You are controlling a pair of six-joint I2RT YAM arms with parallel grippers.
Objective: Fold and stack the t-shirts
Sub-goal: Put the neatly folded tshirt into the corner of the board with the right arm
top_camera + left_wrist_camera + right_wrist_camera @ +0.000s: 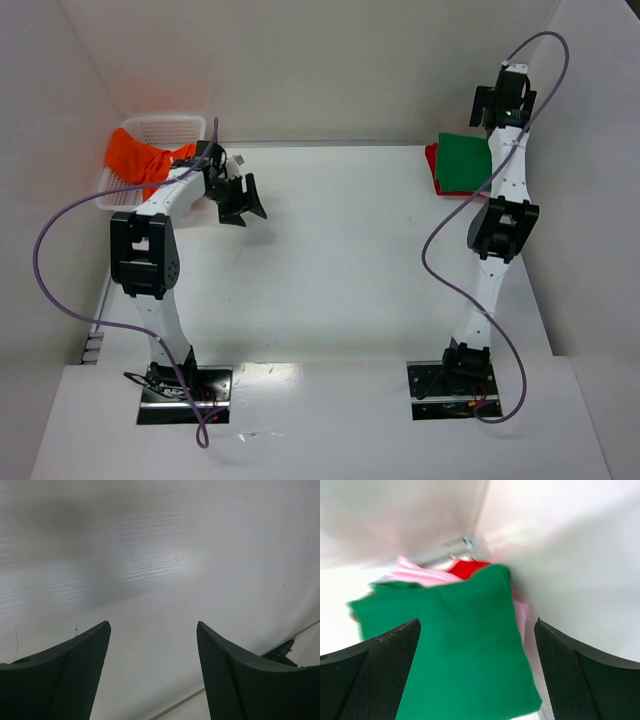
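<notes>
Top: the orange shirt (135, 155) draped the basket (160, 124) beside the left hand (240, 205); the green shirt (462, 163) lay folded far right. Left wrist: that hand stood apart over the desk (165, 555) and likely needed to pinch one orange hem. Right wrist: the right hand (476, 625) hung apart above the green shirt.

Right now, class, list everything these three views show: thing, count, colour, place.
green t-shirt: one, bright green, top of stack, far right
pink t-shirt: one, pink, beneath the green one
red t-shirt: one, red, same stack
orange t-shirt: one, orange, crumpled, draped over the basket
mesh basket: one, white, far left corner
table: one, white, beneath all
cables: two, purple, one beside each arm
left arm: one, white and black, near edge
right arm: one, white and black, near edge
left end effector: one, black, open over bare table
right end effector: one, black, open above the green t-shirt
</notes>
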